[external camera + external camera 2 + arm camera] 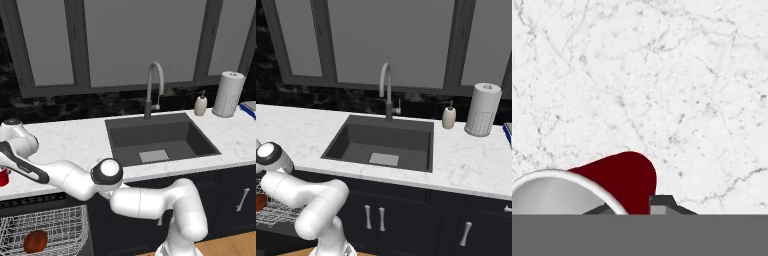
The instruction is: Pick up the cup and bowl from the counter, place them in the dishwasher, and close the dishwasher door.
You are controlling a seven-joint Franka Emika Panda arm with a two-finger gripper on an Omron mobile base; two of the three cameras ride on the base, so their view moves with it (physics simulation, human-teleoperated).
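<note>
At the far left of the left base view the cup sits at the picture's edge on the surface, right where the arm's wrist reaches — so the robot appears to be at the cup-picking step. Below it the dishwasher stands open with its wire rack pulled out, and the bowl already lies in that rack; by that reckoning one item is loaded, while the cup's transfer and the closing of the door are left. In the hand view the cup fills the lower left, its white rim towards the camera, with one dark fingertip of the tool just beside its red wall; whether the tool is open or clamped on the cup cannot be told from these pictures. Moving right, the marble around the cup is bare, giving free room to lift. Further right lie the sink, then the tap, soap bottle and paper roll — all well apart from the cup. The surface's front edge runs directly above the rack, so the carry looks short.
</note>
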